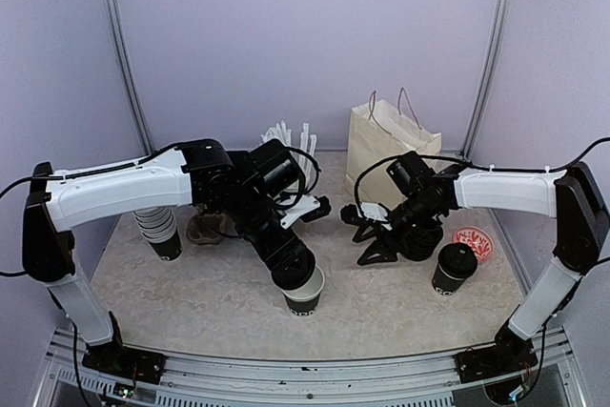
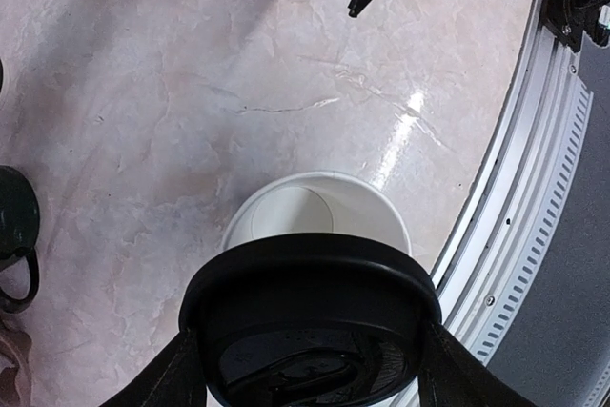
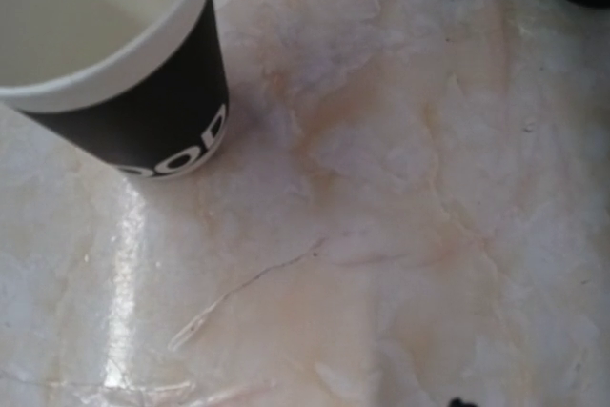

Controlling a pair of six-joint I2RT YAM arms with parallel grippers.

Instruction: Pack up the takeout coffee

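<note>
Two takeout cups are standing on the marbled table [image 1: 191, 293] right now. One is the open cup [image 1: 305, 296], sitting near the front edge at the centre, and its white inside is showing clearly in the left wrist view [image 2: 319, 212]. The other is the lidded cup [image 1: 454, 269], standing well off to the right.

The left gripper [image 1: 292, 272] is hanging directly over the open cup with a black lid [image 2: 310, 321] pinched across between its two fingers [image 2: 167, 378]. The jaws are standing wide, closed onto the lid's rim. The lid is covering the left part of the cup's mouth, and whether it is touching the rim I cannot tell.

The right gripper [image 1: 357, 238] is hovering to the right of the open cup and a little farther back. Its jaws are parted with nothing between them, and its camera is looking down at the cup's white lettering [image 3: 186, 150].

A round red-and-white disc [image 1: 474, 243] is lying just beyond the lidded cup. A stack of cups [image 1: 160, 228] is waiting on the left, and a dark mug [image 2: 14, 235] is peeking in at the left wrist view's edge. At the far side, white straws [image 1: 286, 135] are standing up and a cream paper bag [image 1: 386, 145] is sitting upright to their right.
</note>
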